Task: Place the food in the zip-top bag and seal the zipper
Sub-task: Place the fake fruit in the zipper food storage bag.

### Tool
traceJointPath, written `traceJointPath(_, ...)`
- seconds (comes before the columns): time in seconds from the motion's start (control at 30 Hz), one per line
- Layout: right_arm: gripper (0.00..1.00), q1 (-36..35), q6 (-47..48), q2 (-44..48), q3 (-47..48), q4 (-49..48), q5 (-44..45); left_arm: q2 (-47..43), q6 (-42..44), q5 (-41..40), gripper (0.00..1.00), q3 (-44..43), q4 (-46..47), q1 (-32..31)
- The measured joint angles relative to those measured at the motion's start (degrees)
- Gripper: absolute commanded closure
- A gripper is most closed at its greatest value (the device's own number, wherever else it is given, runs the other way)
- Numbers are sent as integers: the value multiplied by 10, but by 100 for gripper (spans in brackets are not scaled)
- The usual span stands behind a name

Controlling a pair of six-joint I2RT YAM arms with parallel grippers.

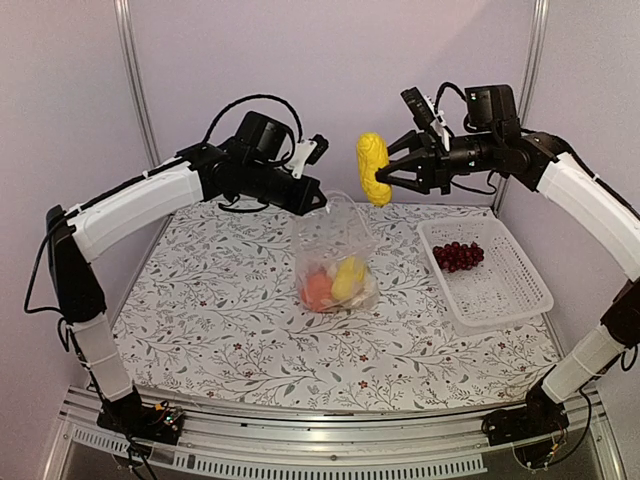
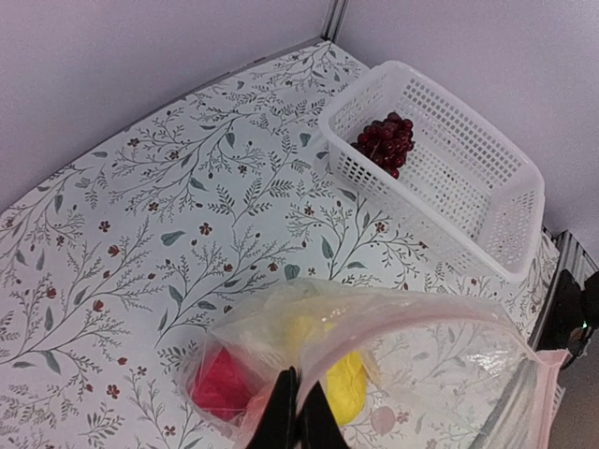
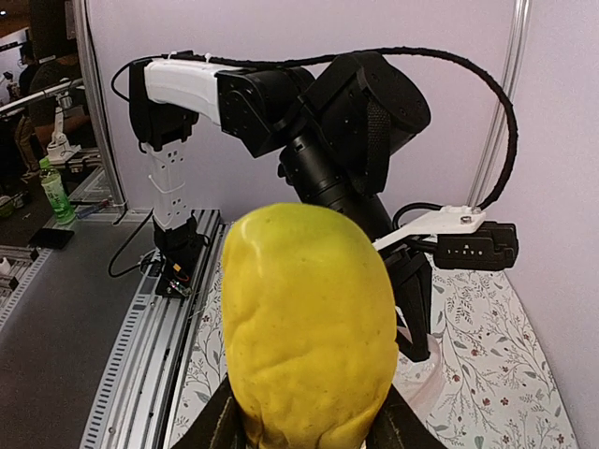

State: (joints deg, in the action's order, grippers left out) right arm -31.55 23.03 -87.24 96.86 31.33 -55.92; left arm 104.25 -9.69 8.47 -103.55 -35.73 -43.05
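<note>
The left gripper (image 1: 318, 205) has its thin black fingers (image 2: 298, 416) pressed together on the upper rim of the zip-top bag (image 1: 335, 240), a clear, crinkly film pouch that stands upright on the table with its mouth edge (image 2: 421, 313), tinged pale pink, pulled open. Inside, at the bottom, lie a smooth reddish-orange round piece (image 1: 318, 290) and a yellow piece (image 1: 347, 278), both blurred by the plastic. The right gripper (image 1: 385, 176) clamps the yellow lemon-like piece (image 1: 373, 168), an oblong, pebbly-skinned lump with a blunt rounded top, between its two dark fingers; the piece hangs in the air, above and just right of the bag's mouth. Farther right, a white rectangular mesh plastic basket (image 1: 510, 290) holds the dark red grape bunch (image 1: 459, 256), a cluster of small glossy beads, in its far corner. The table is covered with a pale sheet (image 1: 200, 300) printed with grey-green sprigs and small red flowers. The left arm climbs from its near-left base, its white forearm slanting up and rightward, wrist tipped down over the bag; the right arm arches over the basket and reaches leftward, wrist roughly level.
</note>
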Motion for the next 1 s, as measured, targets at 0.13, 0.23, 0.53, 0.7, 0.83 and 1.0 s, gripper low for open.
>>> traceJointPath(0.13, 71, -13, -26, -19, 0, -47, -11, -6, -4, 0, 99, 0, 1, 0)
traceJointPath(0.23, 71, -22, -34, -35, 0, -65, -12, -8, -8, 1, 98, 0, 3, 1)
traceJointPath(0.53, 64, -61, -24, -67, 0, -75, 7, -16, -18, 0, 98, 6, 3, 11)
traceJointPath(0.7, 64, -89, -7, -76, 0, -76, 64, -16, -20, 0, 98, 13, 3, 12)
traceJointPath(0.83, 63, -98, -5, -85, 0, -82, 108, -17, -21, 0, 98, 14, 3, 12)
traceJointPath(1.0, 48, -99, 1, -90, -5, -83, 142, -24, -21, 0, 98, 16, 3, 14)
